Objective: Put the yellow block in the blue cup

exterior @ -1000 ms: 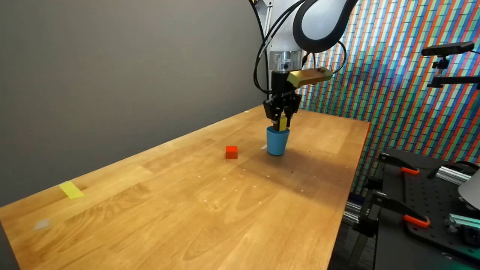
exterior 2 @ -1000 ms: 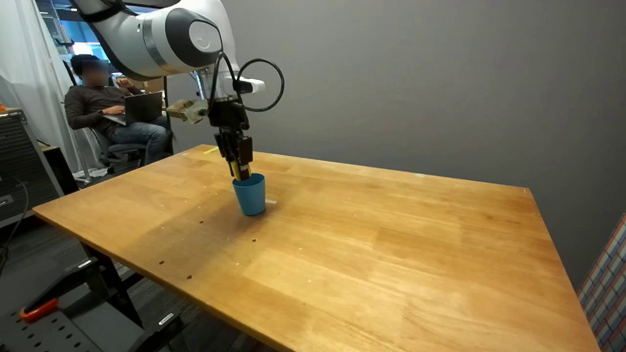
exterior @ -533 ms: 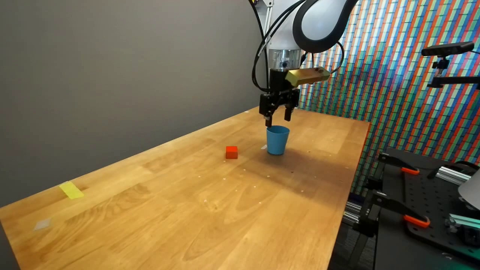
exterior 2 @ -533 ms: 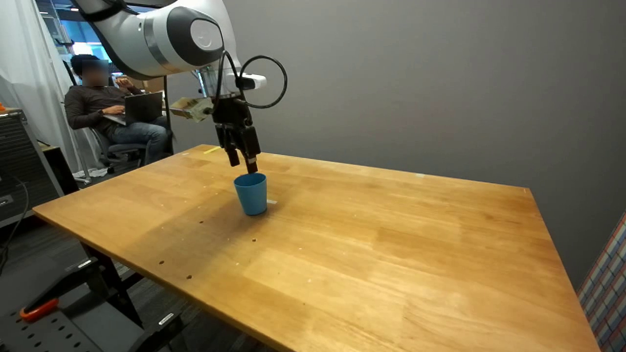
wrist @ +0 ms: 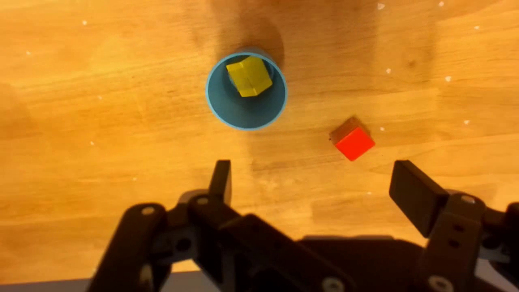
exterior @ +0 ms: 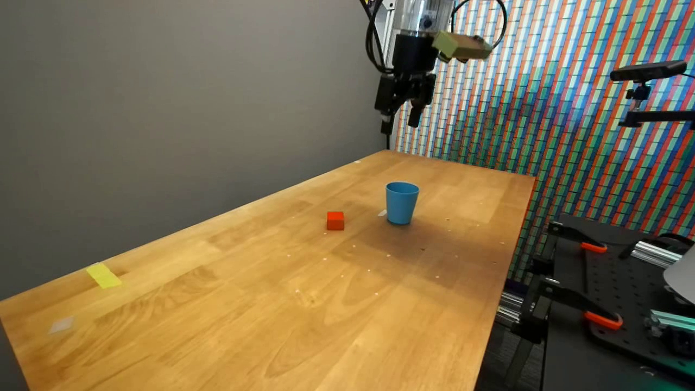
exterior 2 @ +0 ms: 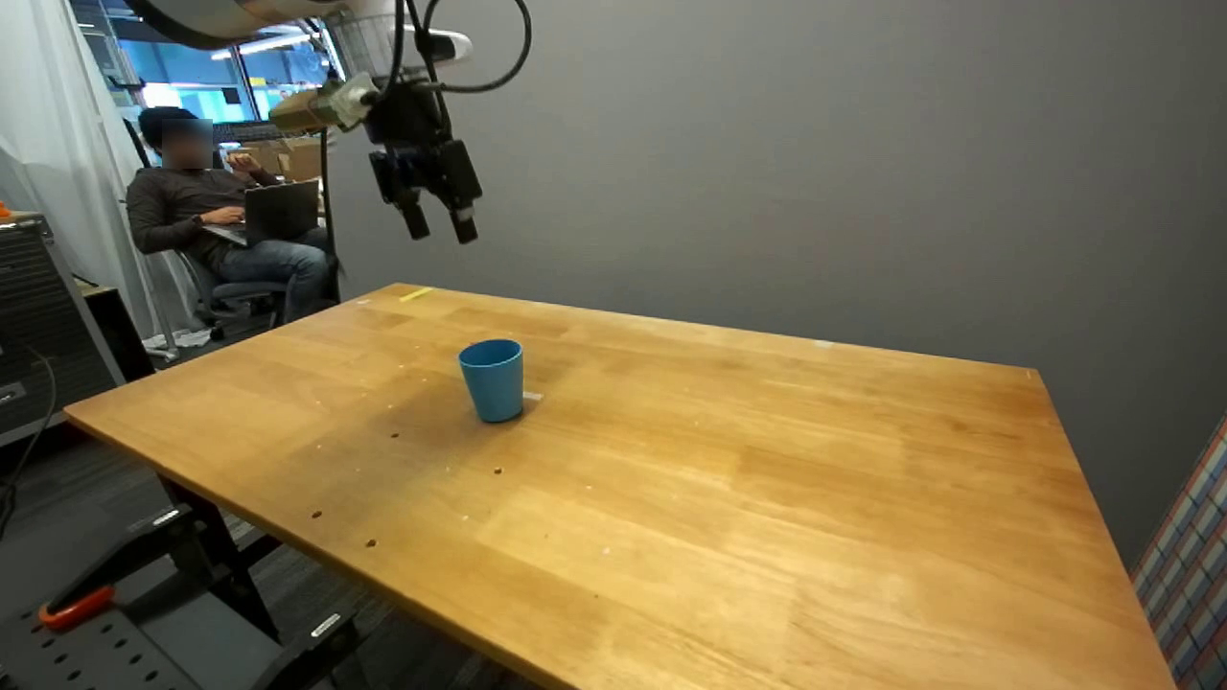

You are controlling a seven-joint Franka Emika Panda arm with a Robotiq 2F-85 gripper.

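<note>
Inside the cup [wrist: 245,117] lay the yellow block [wrist: 249,77], over toward twelve o'clock in the wrist view! High above, in both exterior views, hung the gripper [exterior 2: 441,236], gaping wide and well clear! The cup stood upright on the desk [exterior 2: 767,479], and at four o'clock from it, by the wrist view, sat the red block [wrist: 352,140], near but apart.

Looks like a robotics lab with an office side: a robot arm [exterior 2: 220,14] above the wooden surface [exterior: 244,304], a perforated plate [exterior: 630,293] and orange-tipped clamps [exterior: 576,301] beside the surface, and, beyond it, a seated person [exterior 2: 177,206] with a laptop [exterior 2: 281,212].
</note>
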